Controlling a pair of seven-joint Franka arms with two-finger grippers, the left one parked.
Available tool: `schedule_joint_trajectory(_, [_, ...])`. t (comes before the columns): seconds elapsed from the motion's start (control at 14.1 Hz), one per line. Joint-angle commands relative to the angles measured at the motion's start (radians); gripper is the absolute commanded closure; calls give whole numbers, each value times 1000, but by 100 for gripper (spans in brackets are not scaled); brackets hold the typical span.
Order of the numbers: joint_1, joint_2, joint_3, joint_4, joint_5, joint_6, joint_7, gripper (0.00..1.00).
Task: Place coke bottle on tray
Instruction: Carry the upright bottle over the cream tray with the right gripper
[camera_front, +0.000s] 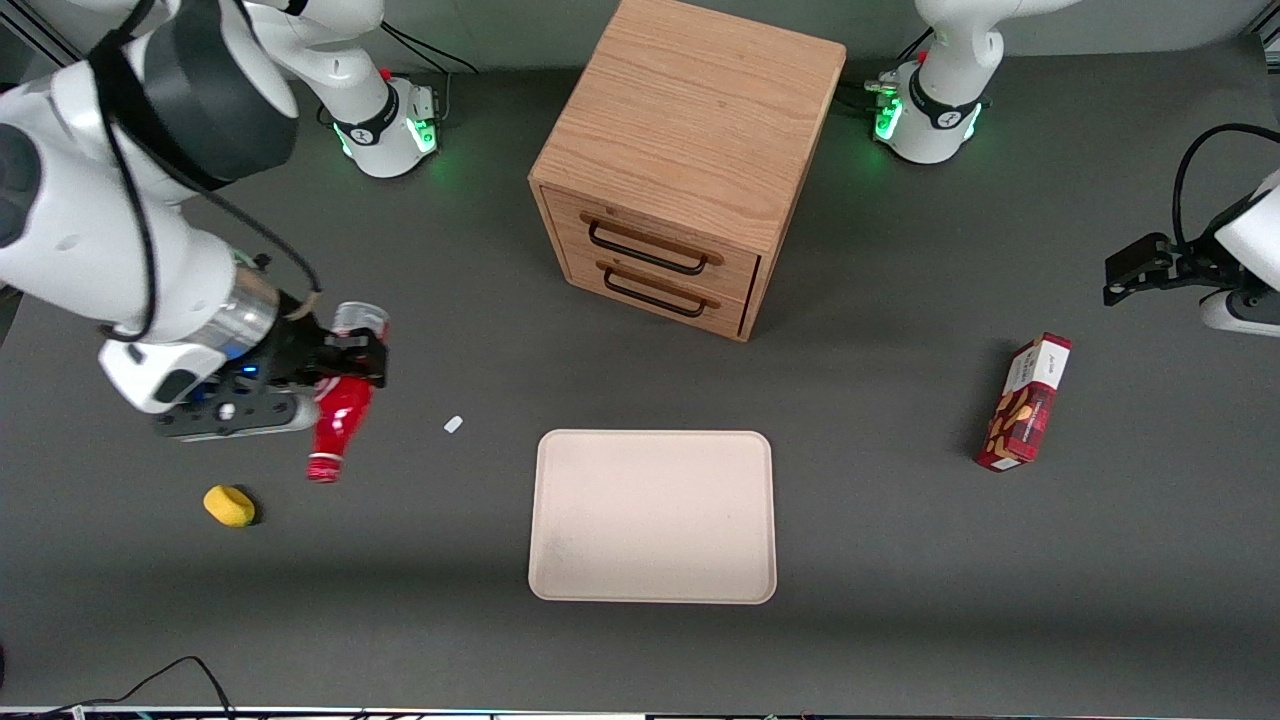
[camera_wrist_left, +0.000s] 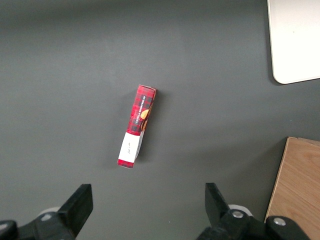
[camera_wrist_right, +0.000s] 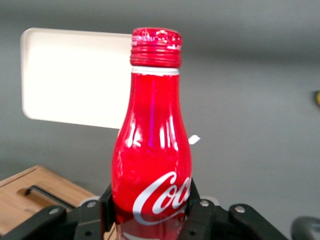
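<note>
The right arm's black two-finger gripper (camera_front: 345, 362), at the left middle of the front view, is clamped on the body of the small slim red coke bottle (camera_front: 340, 420) with white script logo. The bottle lies roughly level, its red cap end nearer the front camera, its silver-grey base end farther away. The flat rectangular cream-beige tray (camera_front: 652, 516) sits at the frame's lower centre, well apart from the bottle.

In the right wrist view, the fingers (camera_wrist_right: 197, 212) press both sides of the bottle (camera_wrist_right: 152, 150).
</note>
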Motion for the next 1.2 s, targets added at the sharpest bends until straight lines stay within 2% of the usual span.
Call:
schedule_joint_trajectory(0.0, [0,130,64,120,28,52,71,100])
schedule_joint_trajectory(0.21, [26,254,97,119,27,145,151,100])
schedule_joint_trajectory(0.57, [68,469,98,114,4,311,129,100])
schedule_joint_trajectory(0.71, [81,524,98,111,-69,369,132,100])
schedule_joint_trajectory(0.92, [101,581,97,109,-109,452,132,100])
schedule_joint_trajectory(1.13, [111,638,95,108,-181,524,139,100])
